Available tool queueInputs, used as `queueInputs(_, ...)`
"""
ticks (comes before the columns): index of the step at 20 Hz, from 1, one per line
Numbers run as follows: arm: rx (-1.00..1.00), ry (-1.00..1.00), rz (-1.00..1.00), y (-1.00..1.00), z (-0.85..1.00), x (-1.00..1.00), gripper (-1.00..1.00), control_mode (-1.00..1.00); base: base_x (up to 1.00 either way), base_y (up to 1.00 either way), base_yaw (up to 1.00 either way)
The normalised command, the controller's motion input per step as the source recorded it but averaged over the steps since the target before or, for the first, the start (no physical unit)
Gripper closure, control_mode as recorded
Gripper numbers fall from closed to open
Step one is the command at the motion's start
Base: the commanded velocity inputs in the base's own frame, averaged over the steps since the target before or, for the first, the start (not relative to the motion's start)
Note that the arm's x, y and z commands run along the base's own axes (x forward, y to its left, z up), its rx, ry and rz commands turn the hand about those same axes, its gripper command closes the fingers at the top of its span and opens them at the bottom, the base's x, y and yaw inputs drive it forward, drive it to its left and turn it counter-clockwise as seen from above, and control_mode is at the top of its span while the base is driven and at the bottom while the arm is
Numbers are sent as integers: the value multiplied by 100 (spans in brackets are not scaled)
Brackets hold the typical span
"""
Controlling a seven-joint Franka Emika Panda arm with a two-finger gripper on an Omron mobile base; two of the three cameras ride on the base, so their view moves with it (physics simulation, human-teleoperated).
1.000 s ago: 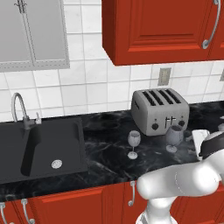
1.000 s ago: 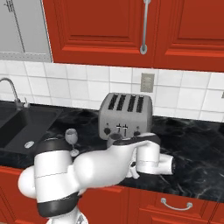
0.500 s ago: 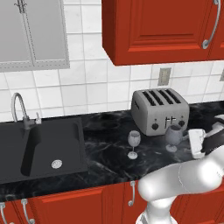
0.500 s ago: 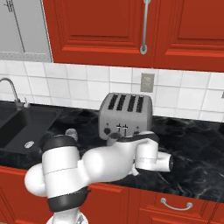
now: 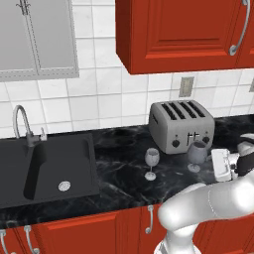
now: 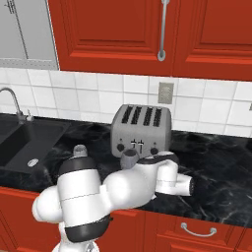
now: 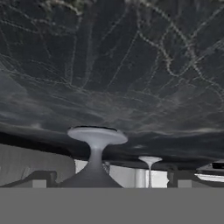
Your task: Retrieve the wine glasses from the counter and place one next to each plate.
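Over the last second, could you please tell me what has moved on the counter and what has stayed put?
The arm has swung its hand leftward toward the wine glass in front of the toaster; the gripper is open and holds nothing. Both that glass and the other wine glass stand where they were on the counter.

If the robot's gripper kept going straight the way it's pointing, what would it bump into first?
Probably the nearer wine glass, which stands right between the open gripper's fingertips in the hand view. Depth is hard to judge.

No text, label, brand, number or sign could be read anywhere, not on the toaster (image 5: 182, 126) and not on the cabinet doors (image 6: 147, 34)
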Motion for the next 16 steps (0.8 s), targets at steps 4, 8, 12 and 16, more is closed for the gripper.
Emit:
queueInputs(4, 4, 0, 0, 0, -14, 0, -100, -100, 0, 0, 0)
queueInputs(8, 0, 0, -1, 0, 0, 0, -100, -100, 0, 0, 0)
queueInputs(12, 0, 0, -4, 9, 0, 0, -100, -100, 0, 0, 0)
queueInputs(16, 0, 1, -7, 22, 0, 0, -100, -100, 0, 0, 0)
